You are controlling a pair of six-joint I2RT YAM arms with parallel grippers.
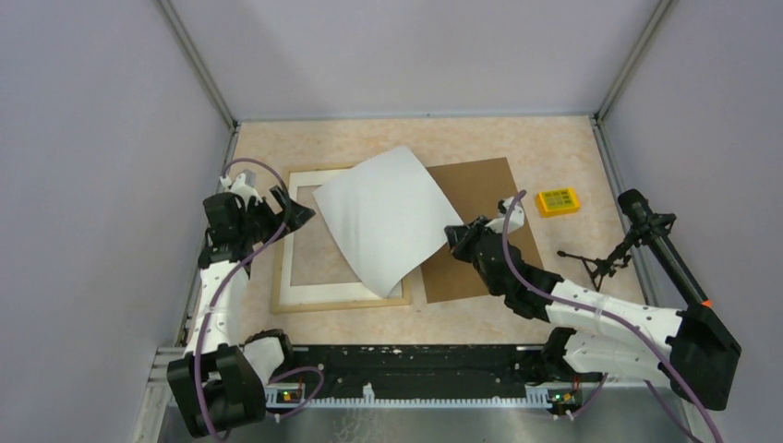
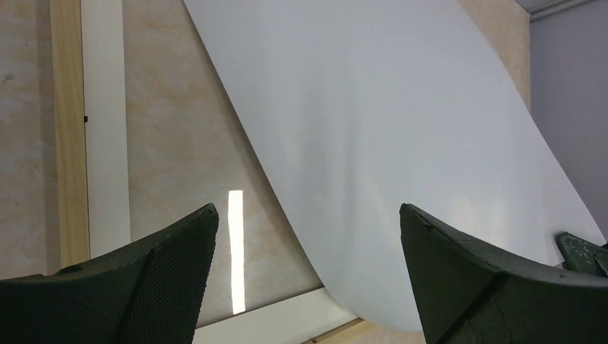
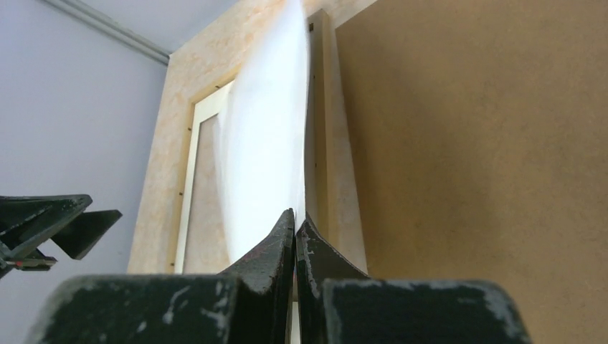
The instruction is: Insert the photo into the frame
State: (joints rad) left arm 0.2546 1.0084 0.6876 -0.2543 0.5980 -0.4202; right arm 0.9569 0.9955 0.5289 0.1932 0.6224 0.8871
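The photo (image 1: 383, 221) shows only its plain white side and arches over the right part of the light wood frame (image 1: 280, 268), tilted diagonally. My right gripper (image 1: 454, 238) is shut on the photo's right edge; in the right wrist view the sheet (image 3: 265, 158) rises from between the closed jaws (image 3: 295, 217). My left gripper (image 1: 300, 214) hovers open over the frame's upper left, apart from the sheet. In the left wrist view the photo (image 2: 387, 143) curves down beyond the spread fingers (image 2: 308, 208), with the frame rail (image 2: 68, 143) at the left.
A white mat border (image 2: 106, 143) lies inside the frame. The brown backing board (image 1: 489, 194) lies flat to the frame's right, under my right arm. A yellow block (image 1: 558, 200) and a small black stand (image 1: 600, 263) sit at the far right. Walls enclose the table.
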